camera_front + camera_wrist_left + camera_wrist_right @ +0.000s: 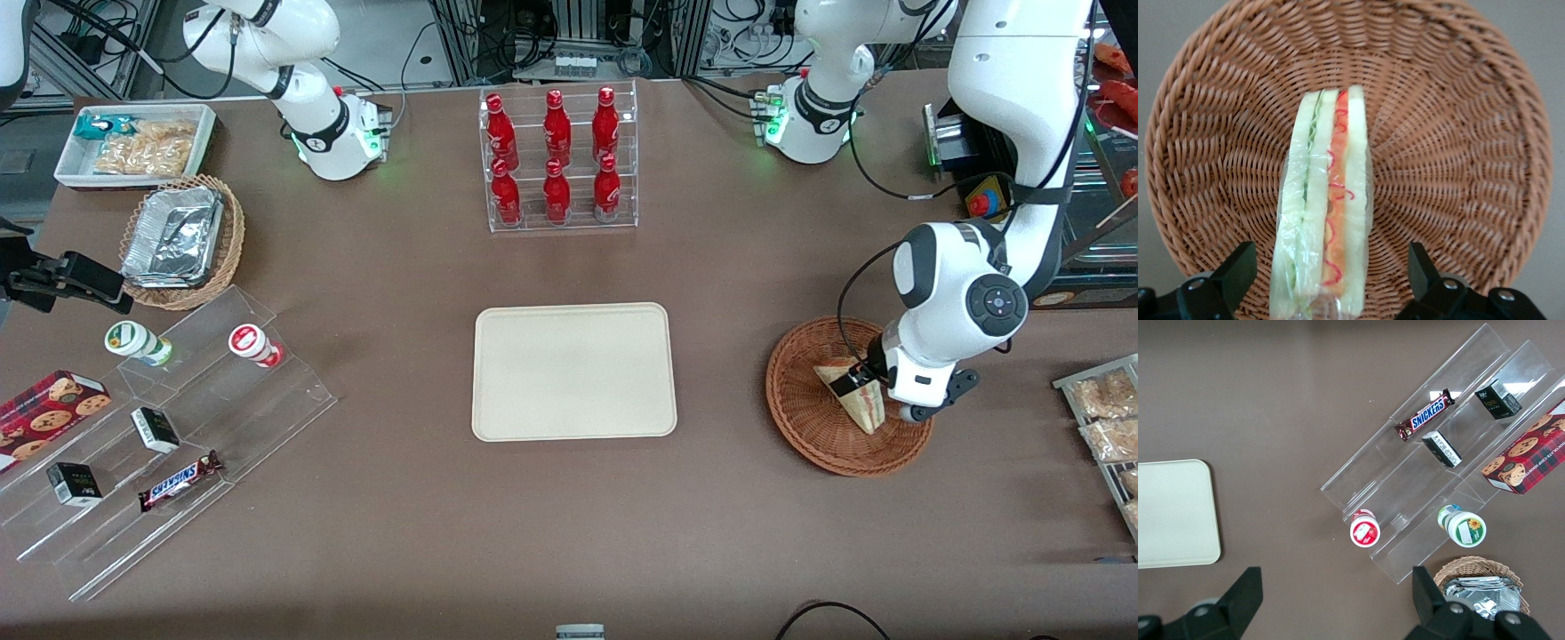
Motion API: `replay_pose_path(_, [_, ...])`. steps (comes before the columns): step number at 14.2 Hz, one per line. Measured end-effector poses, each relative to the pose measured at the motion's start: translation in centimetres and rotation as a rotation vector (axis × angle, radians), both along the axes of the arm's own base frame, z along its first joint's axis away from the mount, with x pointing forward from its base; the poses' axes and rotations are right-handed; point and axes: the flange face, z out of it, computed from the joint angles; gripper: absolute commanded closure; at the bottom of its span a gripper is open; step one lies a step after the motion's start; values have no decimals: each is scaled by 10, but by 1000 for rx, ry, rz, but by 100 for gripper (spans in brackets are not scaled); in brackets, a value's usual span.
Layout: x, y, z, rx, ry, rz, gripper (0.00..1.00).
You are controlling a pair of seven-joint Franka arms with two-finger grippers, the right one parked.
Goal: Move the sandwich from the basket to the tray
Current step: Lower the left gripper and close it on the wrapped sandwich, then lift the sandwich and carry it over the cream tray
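Upright sandwich, open jaws astride.

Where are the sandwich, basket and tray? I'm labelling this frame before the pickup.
sandwich [1328, 200]: left wrist view, its layered cut edge.
basket [805, 418]: front view, woven floor.
tray [573, 373]: front view, bare flat middle.
hand [1331, 280]: left wrist view, open, straddling the sandwich.
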Motion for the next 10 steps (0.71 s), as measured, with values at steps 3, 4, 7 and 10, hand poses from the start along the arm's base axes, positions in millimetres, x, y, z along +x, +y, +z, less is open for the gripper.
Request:
replay_pose_path(3, [-1,0,-11,3,7,40,88])
replay_pose_path(4, [-1,1,-12,3,8,44,94])
replay_pose_path(7, [0,1,-10,3,4,43,98])
replay_pose_path(10, [9,-2,13,6,-6,-55,98])
